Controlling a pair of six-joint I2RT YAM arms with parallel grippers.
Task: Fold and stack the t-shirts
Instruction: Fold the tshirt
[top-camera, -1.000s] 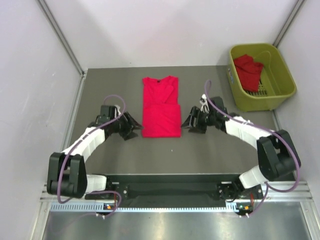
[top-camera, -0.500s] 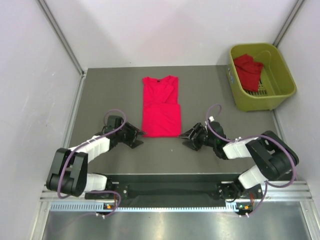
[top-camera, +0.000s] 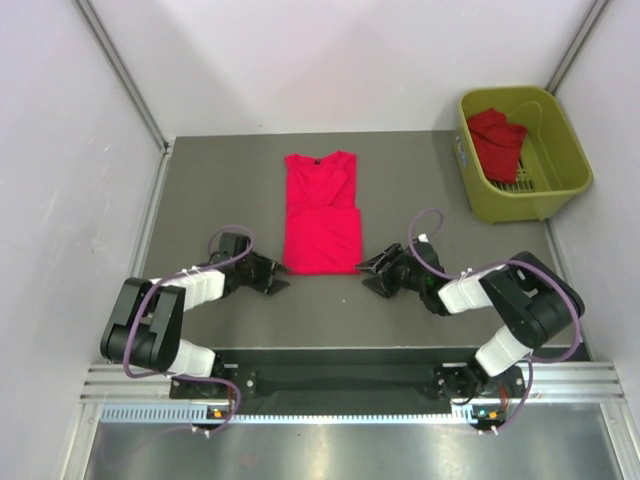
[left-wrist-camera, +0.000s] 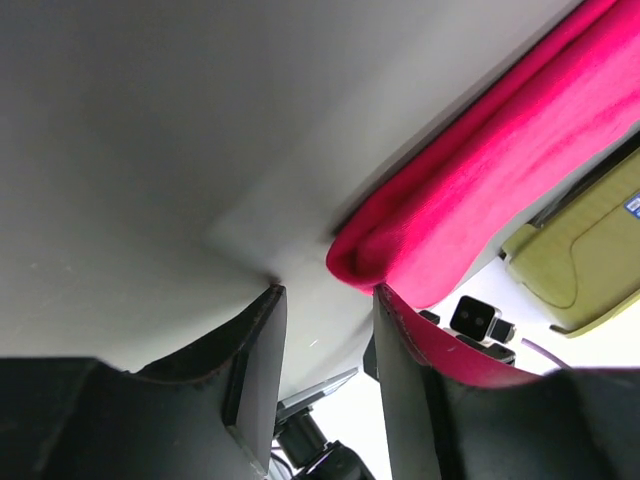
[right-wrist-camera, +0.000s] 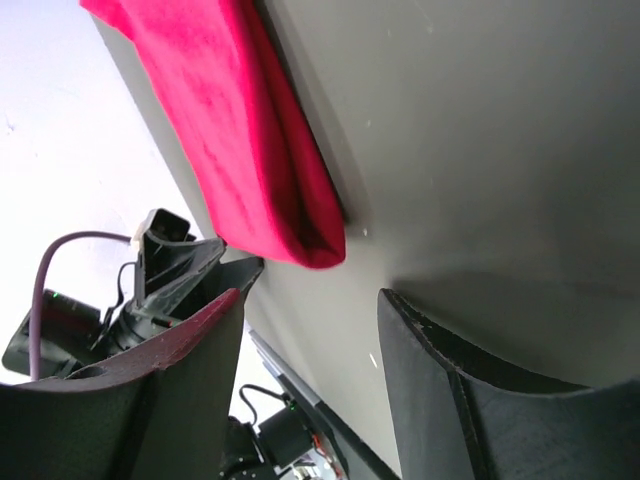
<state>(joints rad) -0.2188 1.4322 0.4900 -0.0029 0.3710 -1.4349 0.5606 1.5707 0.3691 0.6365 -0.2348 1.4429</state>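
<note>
A folded red t-shirt (top-camera: 321, 220) lies flat in the middle of the grey table (top-camera: 220, 190). Its neck points to 12 o'clock and its folded bottom edge faces 6 o'clock.

The left gripper (top-camera: 284, 274) sits low on the table at 7 o'clock from the shirt, just beside its near left corner. Its jaws stand partly apart with a clear gap. Nothing is between them. In the left wrist view, the rounded red corner of the shirt lies just in front of the gap, a bit to one side.

The right gripper (top-camera: 364, 278) sits low at 5 o'clock from the shirt, just beside its near right corner. Its jaws stand wide apart and hold nothing. In the right wrist view, the red corner lies just ahead of the gap, not inside it.

A yellow-green basket (top-camera: 520, 93) stands at 2 o'clock from the folded shirt, well apart from it, in the far right corner of the table. Another red t-shirt (top-camera: 498, 140) lies crumpled inside the basket.
</note>
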